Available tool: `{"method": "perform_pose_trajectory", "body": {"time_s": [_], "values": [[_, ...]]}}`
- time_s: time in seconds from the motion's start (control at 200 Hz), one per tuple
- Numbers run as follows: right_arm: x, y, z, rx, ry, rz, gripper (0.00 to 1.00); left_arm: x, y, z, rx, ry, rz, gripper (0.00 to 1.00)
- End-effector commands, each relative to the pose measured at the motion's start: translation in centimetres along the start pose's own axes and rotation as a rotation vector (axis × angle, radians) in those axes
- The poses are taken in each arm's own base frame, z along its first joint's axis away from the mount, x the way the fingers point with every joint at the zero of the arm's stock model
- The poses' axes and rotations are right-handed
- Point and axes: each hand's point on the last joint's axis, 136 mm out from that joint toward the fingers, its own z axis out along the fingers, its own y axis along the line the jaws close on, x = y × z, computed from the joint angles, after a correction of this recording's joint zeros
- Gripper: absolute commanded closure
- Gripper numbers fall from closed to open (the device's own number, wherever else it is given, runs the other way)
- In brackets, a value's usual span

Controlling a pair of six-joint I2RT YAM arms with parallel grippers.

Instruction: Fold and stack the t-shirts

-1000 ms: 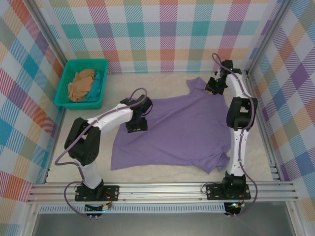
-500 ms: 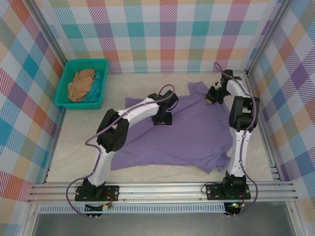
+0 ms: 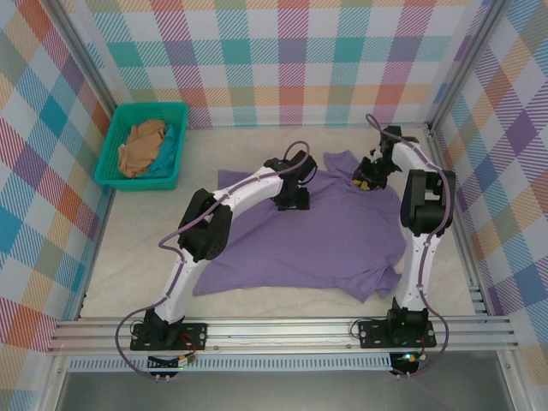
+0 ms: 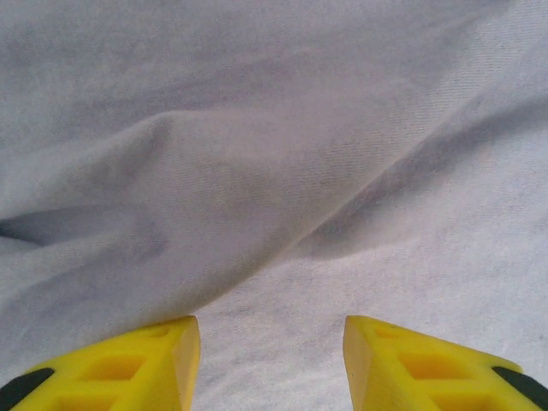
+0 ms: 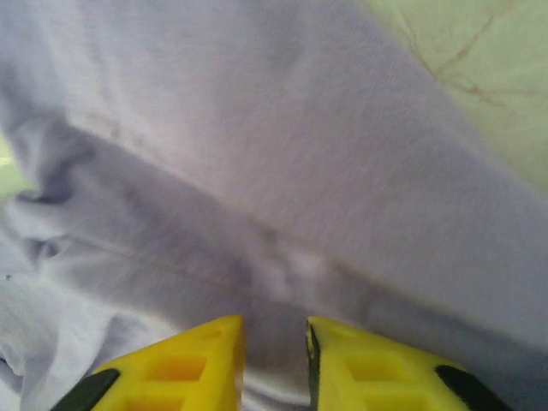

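Yellow fingers of the left gripper stand spread apart with nothing between them, just over the wrinkled cloth of the lavender t-shirt. This gripper hangs well to the right of the teal basket. Farther right of the basket, the right gripper sits over a rumpled fold of the same cloth. Its jaws are a narrow gap apart, and I cannot tell whether they nip any cloth. The lavender t-shirt lies spread on the table, right of the basket. A tan t-shirt lies crumpled inside the basket.
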Motion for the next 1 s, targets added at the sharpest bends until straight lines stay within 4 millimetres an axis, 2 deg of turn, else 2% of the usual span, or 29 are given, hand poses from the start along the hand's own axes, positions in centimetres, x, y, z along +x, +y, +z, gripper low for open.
{"method": "perform_pose_trajectory", "body": {"time_s": [0.0, 0.165, 0.355, 0.665, 0.995], "values": [[-1.5, 2.0, -3.5, 0.021, -0.071, -0.102, 0.71, 0.0, -0.3, -1.2, 0.012, -0.008, 0.002, 0.52], [-1.7, 1.3, -1.5, 0.029, -0.018, -0.072, 0.71, 1.7, 0.6, 0.9, 0.006, 0.029, -0.024, 0.53], [-1.5, 0.6, 0.6, 0.021, 0.006, -0.021, 0.65, 3.2, 1.4, 3.0, 0.002, 0.063, -0.056, 0.54], [-2.3, 0.6, 2.0, -0.002, -0.011, 0.071, 0.61, 4.5, 2.2, 3.9, -0.009, 0.084, -0.069, 0.54], [-4.4, 0.5, 3.4, -0.029, -0.081, 0.206, 0.62, 6.0, 2.1, 4.5, -0.007, 0.109, -0.065, 0.54]]}}
